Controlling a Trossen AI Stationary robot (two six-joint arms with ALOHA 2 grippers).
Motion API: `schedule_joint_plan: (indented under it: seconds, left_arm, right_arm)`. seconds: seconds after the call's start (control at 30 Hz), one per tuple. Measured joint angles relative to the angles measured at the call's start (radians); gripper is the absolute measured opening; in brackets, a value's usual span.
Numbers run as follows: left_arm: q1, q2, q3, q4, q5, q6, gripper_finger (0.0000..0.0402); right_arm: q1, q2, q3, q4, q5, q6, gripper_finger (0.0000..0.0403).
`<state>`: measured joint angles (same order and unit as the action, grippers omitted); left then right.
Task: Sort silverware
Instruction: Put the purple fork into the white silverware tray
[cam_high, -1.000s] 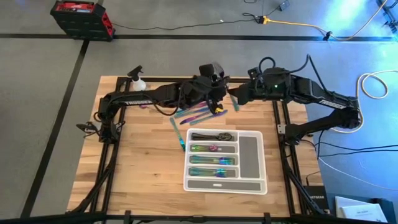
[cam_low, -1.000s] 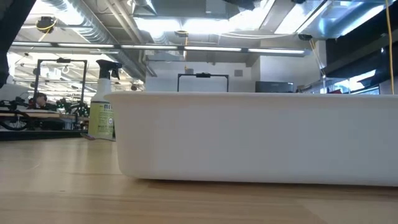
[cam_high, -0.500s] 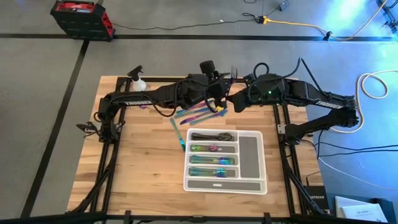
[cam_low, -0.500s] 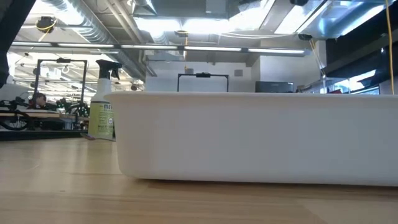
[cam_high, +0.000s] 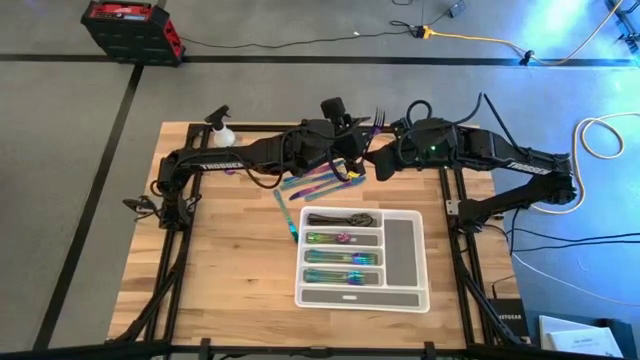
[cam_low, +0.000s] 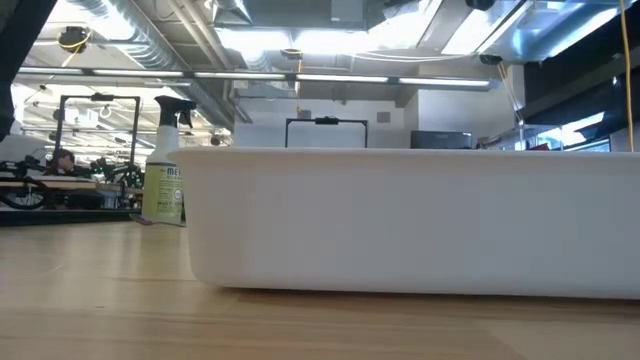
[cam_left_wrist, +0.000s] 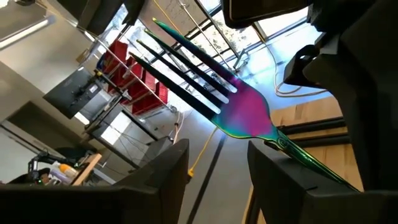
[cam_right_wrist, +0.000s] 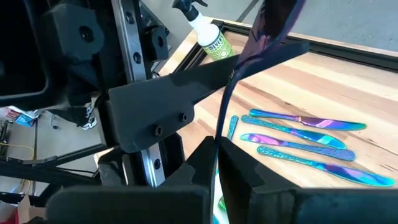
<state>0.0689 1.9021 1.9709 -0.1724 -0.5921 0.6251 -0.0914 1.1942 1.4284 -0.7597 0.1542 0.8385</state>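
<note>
An iridescent fork (cam_left_wrist: 242, 112) stands above the table's far middle, tines up (cam_high: 376, 122). My right gripper (cam_right_wrist: 217, 152) (cam_high: 372, 160) is shut on its handle. My left gripper (cam_left_wrist: 217, 152) (cam_high: 352, 150) is level and open right beside it. The fork's neck runs past the outer side of one left finger (cam_left_wrist: 292, 180); whether it touches I cannot tell. More silverware (cam_high: 320, 182) (cam_right_wrist: 298, 140) lies loose on the wood below the grippers. Other pieces (cam_high: 340, 240) lie sorted in the white tray (cam_high: 405, 245). My right gripper pinches the fork's slim handle (cam_right_wrist: 219, 134) between its two fingers, low on the handle. The fingers come from the table's right side, slanting down. The fork rises out of the hold, tilted with tines uppermost, lifted clear of the table.
A spray bottle (cam_high: 222, 130) (cam_low: 165, 180) stands at the far left corner. The tray's white wall (cam_low: 400, 220) fills the low view. One knife (cam_high: 287, 215) lies left of the tray. Bare wood lies at the near left.
My left gripper has tipped upward a little. The fork's tines, hidden among the arms a second ago, now stand out between the two grippers. Neither gripper's opening has changed.
</note>
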Motion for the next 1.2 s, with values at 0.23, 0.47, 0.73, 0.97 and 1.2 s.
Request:
schedule_joint_plan:
  seconds: [0.23,0.47,0.73,0.97,1.2]
  left_arm:
    - [-0.001,0.000,0.000,0.001,-0.099,0.003,0.0151]
    - [-0.003,0.000,0.000,0.000,-0.193,-0.051,0.0151]
    - [-0.039,-0.003,0.000,0.001,-0.176,-0.286,0.0151]
    - [-0.086,-0.003,0.000,-0.011,-0.086,-0.498,0.0159]
    - [-0.091,-0.003,0.000,0.003,-0.079,-0.612,0.0192]
  right_arm:
    - [0.000,-0.049,0.000,0.001,0.058,-0.006,0.0000]
    - [0.000,-0.116,0.000,-0.002,0.150,-0.021,0.0000]
    - [0.000,-0.181,0.000,-0.021,0.294,-0.068,0.0000]
    - [0.000,-0.191,0.000,-0.031,0.333,-0.115,0.0000]
    - [0.000,-0.163,0.000,0.015,0.316,-0.166,0.0000]
